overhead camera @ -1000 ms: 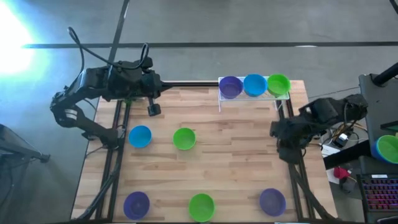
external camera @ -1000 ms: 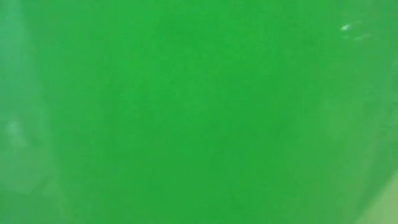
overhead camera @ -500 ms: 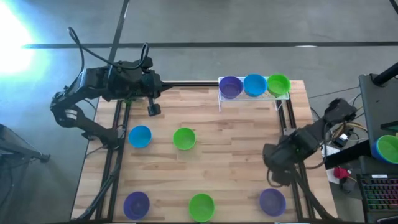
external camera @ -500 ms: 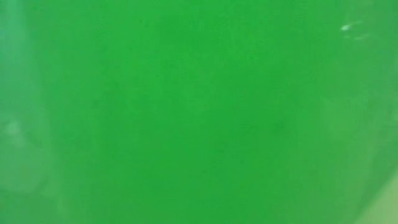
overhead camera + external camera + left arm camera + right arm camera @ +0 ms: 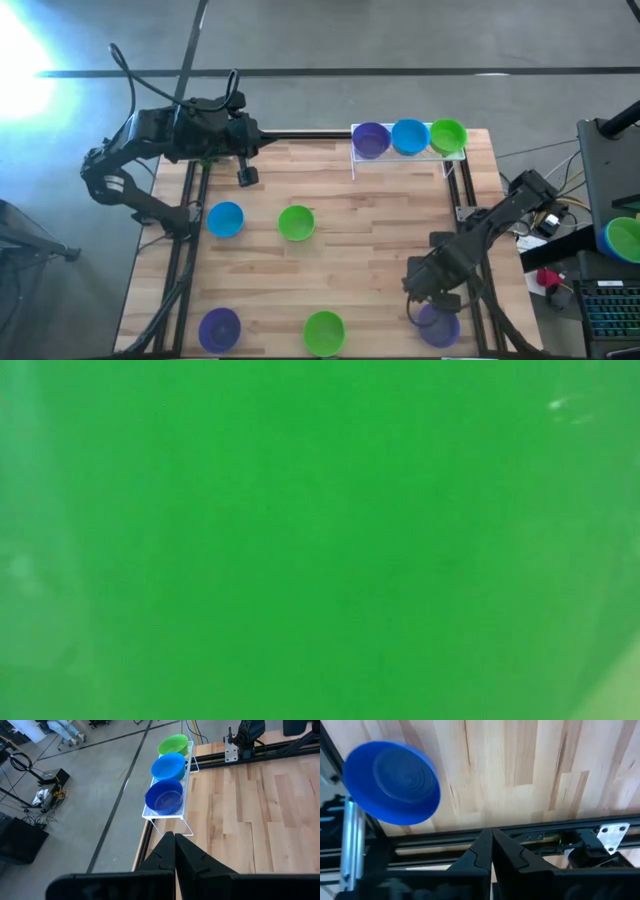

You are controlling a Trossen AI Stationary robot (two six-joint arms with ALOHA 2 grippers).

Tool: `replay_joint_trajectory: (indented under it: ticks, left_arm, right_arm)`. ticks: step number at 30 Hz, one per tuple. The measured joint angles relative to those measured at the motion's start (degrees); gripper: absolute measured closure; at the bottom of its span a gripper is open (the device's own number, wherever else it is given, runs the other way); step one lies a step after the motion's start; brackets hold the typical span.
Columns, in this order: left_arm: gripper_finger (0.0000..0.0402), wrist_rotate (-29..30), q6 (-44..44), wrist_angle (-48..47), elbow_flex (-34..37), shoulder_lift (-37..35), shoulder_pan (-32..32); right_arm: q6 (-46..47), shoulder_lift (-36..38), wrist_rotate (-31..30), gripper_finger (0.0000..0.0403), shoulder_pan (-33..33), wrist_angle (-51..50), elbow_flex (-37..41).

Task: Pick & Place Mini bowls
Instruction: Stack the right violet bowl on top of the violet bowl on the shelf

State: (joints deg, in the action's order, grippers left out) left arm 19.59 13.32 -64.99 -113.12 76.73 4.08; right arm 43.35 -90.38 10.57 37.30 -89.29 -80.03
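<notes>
Three mini bowls, purple (image 5: 371, 140), blue (image 5: 409, 136) and green (image 5: 447, 136), sit in a white wire rack (image 5: 354, 160) at the table's far right. Several more stand loose on the wood: blue (image 5: 225, 219), green (image 5: 296, 222), purple (image 5: 219, 326), green (image 5: 323, 331) and a near-right purple bowl (image 5: 440, 326). My right gripper (image 5: 422, 298) hangs shut, pointing down just above and beside that purple bowl (image 5: 390, 782), touching nothing. My left gripper (image 5: 245, 176) waits shut at the far left, facing the rack (image 5: 165, 815).
Dark rails run along the table's left (image 5: 190, 250) and right (image 5: 468, 215) sides and its far edge. A plain green surface (image 5: 320, 540) fills the whole low view. Off the table's right stands a stack of bowls (image 5: 625, 238) on equipment.
My right gripper has swung from the table's right edge toward the near edge and down, tipping over until it points at the table, and now hangs by the near-right purple bowl. It has stayed shut. No bowl has moved.
</notes>
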Motion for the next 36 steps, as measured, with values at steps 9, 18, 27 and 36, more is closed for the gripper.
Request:
replay_joint_trajectory:
  ticks: [9,18,27,36]
  left_arm:
    - [0.0401,0.0,0.0,0.0,0.0,0.0,0.0]
    - [0.0401,0.0,0.0,0.0,0.0,0.0,0.0]
    - [0.0401,0.0,0.0,0.0,0.0,0.0,0.0]
    - [0.0401,0.0,0.0,0.0,0.0,0.0,0.0]
  right_arm:
    - [-0.3,-2.3,0.3,0.0394,0.0,1.5,0.0]
    - [-0.9,1.7,2.0,0.0394,0.4,14.0,0.0]
    - [-1.4,1.3,2.0,0.0394,0.4,15.2,0.0]
    - [-3.4,1.3,1.9,0.0386,0.4,15.1,0.0]
